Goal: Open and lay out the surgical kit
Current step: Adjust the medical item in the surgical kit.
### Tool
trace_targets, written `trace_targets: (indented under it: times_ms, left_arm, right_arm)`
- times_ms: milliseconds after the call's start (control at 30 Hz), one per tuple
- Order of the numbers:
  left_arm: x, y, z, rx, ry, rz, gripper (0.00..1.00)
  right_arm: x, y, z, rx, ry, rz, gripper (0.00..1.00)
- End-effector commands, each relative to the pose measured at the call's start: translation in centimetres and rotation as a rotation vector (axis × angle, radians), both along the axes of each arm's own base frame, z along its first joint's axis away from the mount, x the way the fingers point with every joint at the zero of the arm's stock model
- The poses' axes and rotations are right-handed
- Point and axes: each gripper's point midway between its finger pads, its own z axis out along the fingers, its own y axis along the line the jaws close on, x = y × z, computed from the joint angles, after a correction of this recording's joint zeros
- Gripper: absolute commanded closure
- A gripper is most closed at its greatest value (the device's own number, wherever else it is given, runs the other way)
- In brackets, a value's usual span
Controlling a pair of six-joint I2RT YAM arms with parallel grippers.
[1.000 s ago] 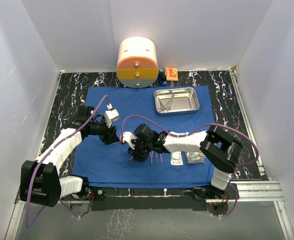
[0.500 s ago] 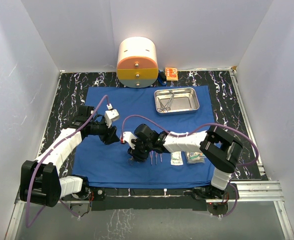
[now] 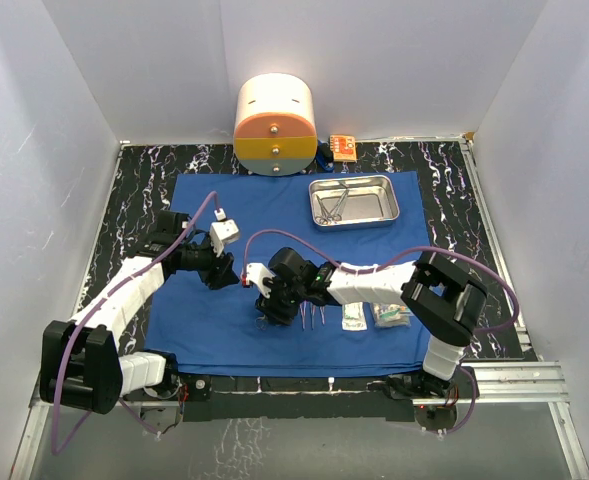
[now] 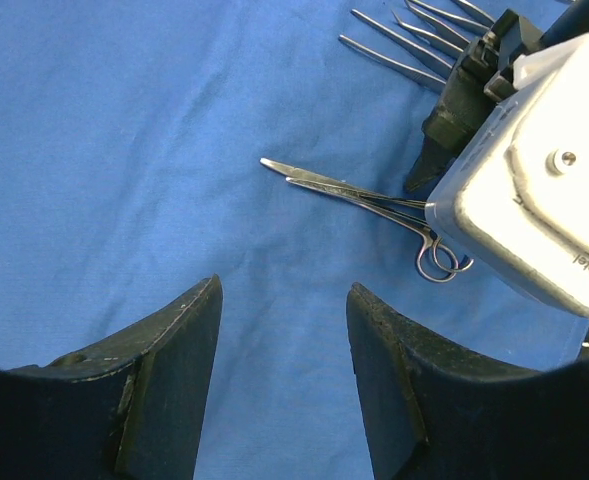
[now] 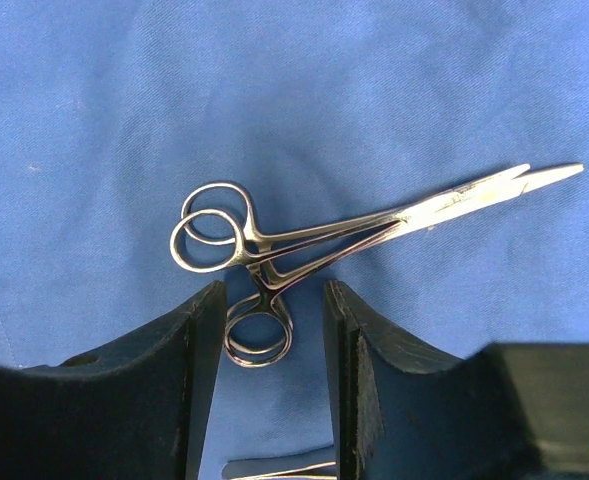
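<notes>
The royal-blue cloth (image 3: pixel 224 200) lies spread flat on the table. The steel tray (image 3: pixel 379 187) stands at its far right and holds ring-handled instruments (image 3: pixel 331 204). Ring-handled forceps (image 5: pixel 374 225) lie on the cloth; they also show in the left wrist view (image 4: pixel 354 193). My right gripper (image 5: pixel 272 330) is open and low over them, with one handle ring between its fingers (image 5: pixel 189 370). It also shows in the top view (image 3: pixel 267 308). My left gripper (image 4: pixel 284 300) is open and empty just left of the forceps, over bare cloth (image 4: pixel 124 150).
Several slim instruments (image 3: pixel 314 318) lie in a row near the cloth's front edge, with one white packet and one clear packet (image 3: pixel 354 318) (image 3: pixel 392 315) to their right. The round cream-and-orange container (image 3: pixel 274 125) and a small orange box (image 3: pixel 342 147) stand at the back wall.
</notes>
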Motion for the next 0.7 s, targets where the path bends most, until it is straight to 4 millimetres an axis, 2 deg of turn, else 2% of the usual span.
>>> trace_targets:
  times_ms: [0, 167, 333, 467, 567, 667]
  left_arm:
    - [-0.4, -0.1, -0.7, 0.008, -0.014, -0.055, 0.49]
    - [-0.5, -0.4, -2.2, 0.080, -0.022, -0.110, 0.49]
    - [-0.2, -1.4, -2.9, 0.103, -0.017, -0.144, 0.48]
    - [-0.2, -2.5, -3.9, 0.155, -0.041, -0.215, 0.47]
    - [-0.2, -3.0, -4.8, 0.205, -0.053, -0.268, 0.47]
    - [0.3, -3.6, -5.0, 0.209, -0.067, -0.276, 0.47]
  right_arm:
    - [1.6, 1.5, 4.4, 0.089, -0.089, -0.018, 0.57]
    - [2.9, 1.2, 6.4, 0.119, -0.141, -0.041, 0.57]
    - [5.8, -0.5, 8.7, 0.178, -0.130, -0.116, 0.57]
    - [8.8, -3.3, 10.5, 0.234, -0.119, -0.211, 0.57]
    - [11.1, -5.9, 11.5, 0.255, -0.144, -0.292, 0.57]
    - [13.1, -8.7, 12.4, 0.281, -0.159, -0.373, 0.57]
